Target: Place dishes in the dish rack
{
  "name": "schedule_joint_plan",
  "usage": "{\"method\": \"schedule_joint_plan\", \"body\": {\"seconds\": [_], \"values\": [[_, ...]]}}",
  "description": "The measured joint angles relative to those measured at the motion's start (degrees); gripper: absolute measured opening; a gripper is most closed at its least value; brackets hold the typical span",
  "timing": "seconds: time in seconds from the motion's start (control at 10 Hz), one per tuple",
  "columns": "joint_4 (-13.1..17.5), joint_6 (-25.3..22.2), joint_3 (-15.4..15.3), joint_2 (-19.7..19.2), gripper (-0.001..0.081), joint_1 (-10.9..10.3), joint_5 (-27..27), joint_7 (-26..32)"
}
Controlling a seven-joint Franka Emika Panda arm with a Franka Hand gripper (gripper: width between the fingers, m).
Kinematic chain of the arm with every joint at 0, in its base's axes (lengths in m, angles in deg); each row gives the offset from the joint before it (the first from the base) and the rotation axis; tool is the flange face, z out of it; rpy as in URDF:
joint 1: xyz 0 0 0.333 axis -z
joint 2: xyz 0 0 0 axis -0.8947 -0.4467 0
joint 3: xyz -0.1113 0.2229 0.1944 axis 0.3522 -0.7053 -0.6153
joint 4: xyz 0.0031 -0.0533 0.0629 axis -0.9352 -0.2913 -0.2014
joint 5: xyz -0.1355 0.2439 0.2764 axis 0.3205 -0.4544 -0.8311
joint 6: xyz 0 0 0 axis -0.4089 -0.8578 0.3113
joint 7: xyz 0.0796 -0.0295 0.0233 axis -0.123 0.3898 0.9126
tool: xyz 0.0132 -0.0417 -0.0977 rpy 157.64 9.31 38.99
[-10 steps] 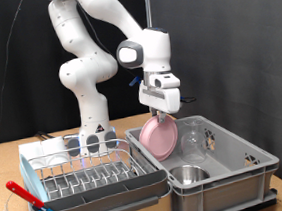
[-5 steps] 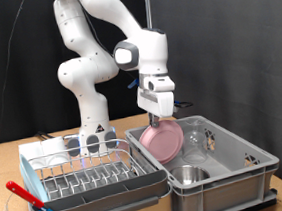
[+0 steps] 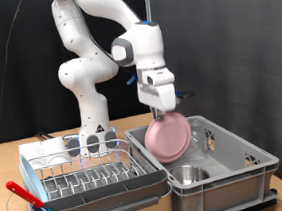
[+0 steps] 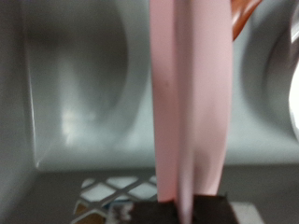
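Black curtains back a wooden table [image 3: 6,164]. At the exterior view's left sits the dish rack [image 3: 93,180], a dark grey tray with silver wire prongs (a red-handled tool [image 3: 24,194] lies at its corner). Right of it stands 1 deep grey crate [image 3: 238,171] holding a shiny steel bowl [image 3: 191,174]. Above the crate, the gripper [image 3: 162,111] is clamped on the round pink plate [image 3: 168,139], hanging on edge.
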Motion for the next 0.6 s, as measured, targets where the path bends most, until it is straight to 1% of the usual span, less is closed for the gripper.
{"method": "schedule_joint_plan", "body": {"seconds": [0.2, 0.3, 0.5, 0.6], "values": [[1.4, -1.7, 2.0, 4.6, 0.0018, -2.5, -4.9, 2.8], [2.1, -2.4, 2.5, 6.8, 0.0018, -3.2, -6.4, 3.1], [3.7, -5.0, 2.5, 10.5, 0.0018, -3.6, -7.5, 3.0], [4.9, -7.5, 1.9, 12.2, 0.0018, -3.2, -6.8, 1.9]]}}
